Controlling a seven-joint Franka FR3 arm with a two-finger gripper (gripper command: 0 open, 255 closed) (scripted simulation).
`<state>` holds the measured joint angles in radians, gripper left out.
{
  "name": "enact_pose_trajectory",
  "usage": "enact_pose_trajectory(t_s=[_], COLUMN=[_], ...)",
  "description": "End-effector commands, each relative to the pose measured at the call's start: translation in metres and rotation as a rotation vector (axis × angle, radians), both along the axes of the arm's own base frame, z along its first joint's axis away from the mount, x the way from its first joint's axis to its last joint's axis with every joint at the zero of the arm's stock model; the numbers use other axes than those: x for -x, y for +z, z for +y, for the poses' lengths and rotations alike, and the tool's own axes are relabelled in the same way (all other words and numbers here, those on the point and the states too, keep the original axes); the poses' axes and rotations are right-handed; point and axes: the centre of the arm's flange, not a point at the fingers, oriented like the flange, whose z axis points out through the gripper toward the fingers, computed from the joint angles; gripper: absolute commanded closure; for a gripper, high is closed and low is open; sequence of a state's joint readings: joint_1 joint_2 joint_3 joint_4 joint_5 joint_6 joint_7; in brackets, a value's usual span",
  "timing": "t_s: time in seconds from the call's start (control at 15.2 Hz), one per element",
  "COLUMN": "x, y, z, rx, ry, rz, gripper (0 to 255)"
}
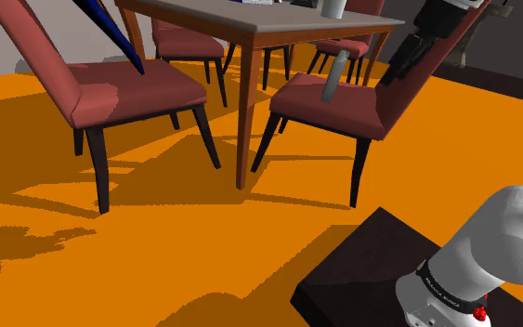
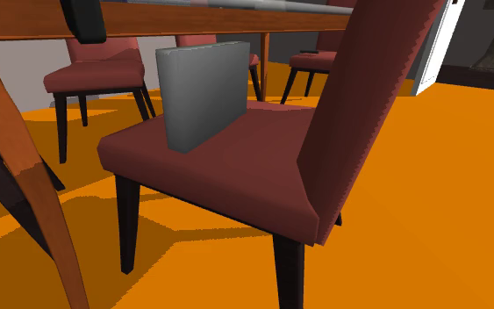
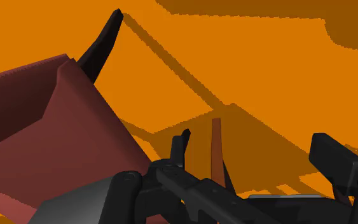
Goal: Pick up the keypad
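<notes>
Quick count: one wooden table, five dark-red chairs that I can make out around it, one keypad, one arm on its dark stand. The keypad is just a plain grey slab, no keys or markings visible, darker on its thin side. It stands on edge on the seat of the chair at the shoulder view's right, leaning a bit. The gripper hangs by that chair's backrest, apart from the keypad, fingers spread wide and gripping nothing.
</notes>
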<state>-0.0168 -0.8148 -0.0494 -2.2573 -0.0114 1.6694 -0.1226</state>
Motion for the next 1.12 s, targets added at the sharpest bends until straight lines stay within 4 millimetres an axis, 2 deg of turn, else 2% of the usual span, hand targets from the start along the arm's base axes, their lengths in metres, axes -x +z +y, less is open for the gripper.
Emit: enact_pose_trajectory(t_s=[0.0,0.26,0.53,1.06], x=[0.0,-0.055,-0.109,-0.204], y=[0.0,0.003,0.005,0.002], z=[0.0,-0.009,-0.026,-0.086], rx=[0.0,-0.026,-0.052,-0.104], ry=[0.0,-0.159,-0.319,-0.638], rz=[0.0,0.026,0.052,0.104], gripper=[0,0,0,0])
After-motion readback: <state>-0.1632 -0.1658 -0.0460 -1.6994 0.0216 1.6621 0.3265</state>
